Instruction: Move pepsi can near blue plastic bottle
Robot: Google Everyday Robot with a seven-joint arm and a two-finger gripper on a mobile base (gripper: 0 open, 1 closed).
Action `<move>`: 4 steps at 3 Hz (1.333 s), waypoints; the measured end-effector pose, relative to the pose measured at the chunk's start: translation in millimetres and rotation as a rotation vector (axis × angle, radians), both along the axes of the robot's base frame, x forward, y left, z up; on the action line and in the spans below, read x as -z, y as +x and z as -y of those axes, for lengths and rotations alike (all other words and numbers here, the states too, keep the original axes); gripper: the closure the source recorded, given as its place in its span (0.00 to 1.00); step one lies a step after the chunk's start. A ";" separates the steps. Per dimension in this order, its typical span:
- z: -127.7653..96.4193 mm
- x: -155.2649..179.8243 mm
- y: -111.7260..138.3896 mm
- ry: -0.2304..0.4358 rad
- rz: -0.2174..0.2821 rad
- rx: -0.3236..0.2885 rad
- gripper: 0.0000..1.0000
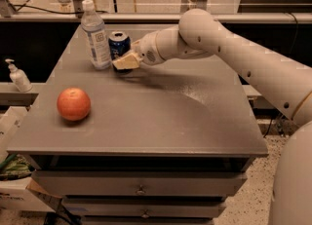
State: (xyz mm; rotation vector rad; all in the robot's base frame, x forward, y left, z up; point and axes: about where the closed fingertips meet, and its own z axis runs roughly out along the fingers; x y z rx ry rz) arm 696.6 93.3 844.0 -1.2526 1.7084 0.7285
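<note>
An orange [73,104] lies front-left on the grey table [161,121], well apart from the gripper [126,62] at the back.

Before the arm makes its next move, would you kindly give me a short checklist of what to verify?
1. pepsi can close beside blue plastic bottle: ok.
2. Can upright: ok.
3. Bottle upright, cap on: ok.
4. End effector closed low on the can's front: ok.
5. Can's base resting on the table: cannot tell, hidden behind the end effector.
6. Can touching the bottle: cannot tell.
7. Orange well away from the arm, near the table's front: ok.
</note>
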 end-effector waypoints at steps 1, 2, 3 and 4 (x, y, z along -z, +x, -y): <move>-4.9 3.6 -1.4 0.015 -0.034 0.002 0.82; -6.9 4.2 -2.0 0.023 -0.048 0.002 0.59; -7.0 3.3 -2.0 0.024 -0.048 0.002 0.36; -7.0 3.2 -2.0 0.024 -0.048 0.002 0.13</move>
